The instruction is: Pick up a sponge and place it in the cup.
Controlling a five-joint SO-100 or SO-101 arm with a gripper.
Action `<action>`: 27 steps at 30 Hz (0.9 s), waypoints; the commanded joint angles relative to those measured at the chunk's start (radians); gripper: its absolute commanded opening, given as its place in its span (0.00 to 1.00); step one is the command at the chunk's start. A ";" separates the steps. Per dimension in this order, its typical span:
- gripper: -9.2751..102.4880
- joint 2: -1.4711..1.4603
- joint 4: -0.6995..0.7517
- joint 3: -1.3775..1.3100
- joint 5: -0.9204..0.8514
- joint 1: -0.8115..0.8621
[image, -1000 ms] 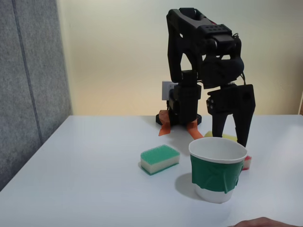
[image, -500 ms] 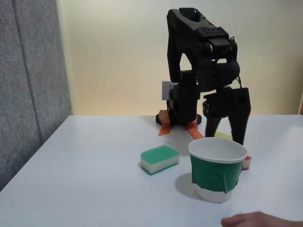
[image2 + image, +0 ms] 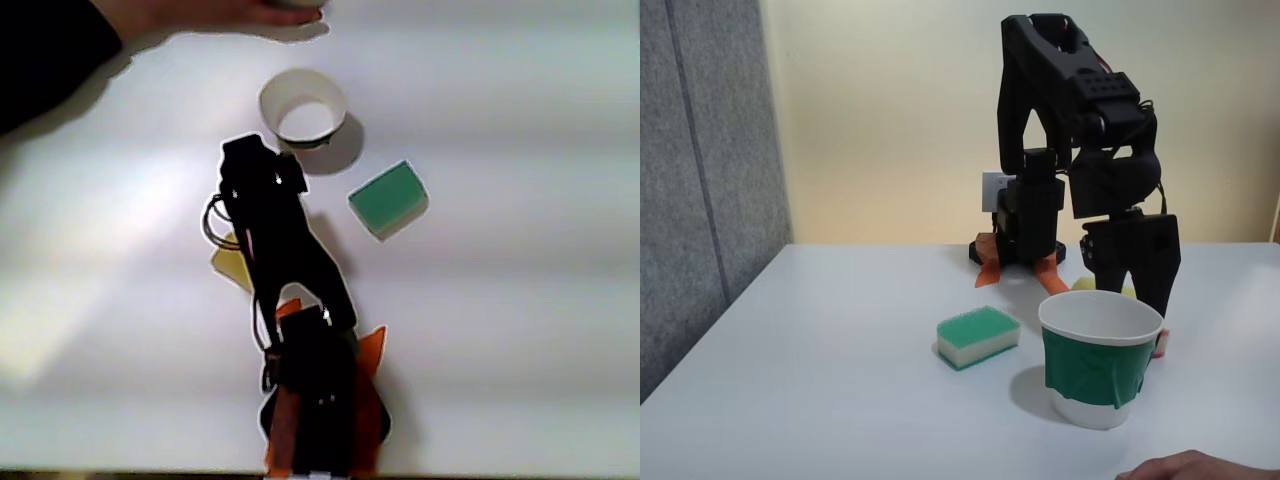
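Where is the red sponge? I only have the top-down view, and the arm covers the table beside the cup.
Observer: In the fixed view, a red-and-white corner of the sponge pokes out from behind the cup, on its right.
Operator: Are the fingers on it?
Observer: They are not gripping it. The fingers point down and are spread apart, and the one on the right in this view is directly above that corner.
Operator: Is anything between them?
Observer: Nothing is held. Through the gap I can see the yellow sponge lying farther back.
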 commanded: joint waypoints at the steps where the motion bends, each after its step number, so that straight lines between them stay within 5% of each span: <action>1: 0.22 -0.009 0.083 -0.011 0.011 -0.012; 15: 0.08 0.015 0.229 -0.005 0.153 -0.041; 27: 0.08 0.170 0.730 -0.331 0.089 -0.020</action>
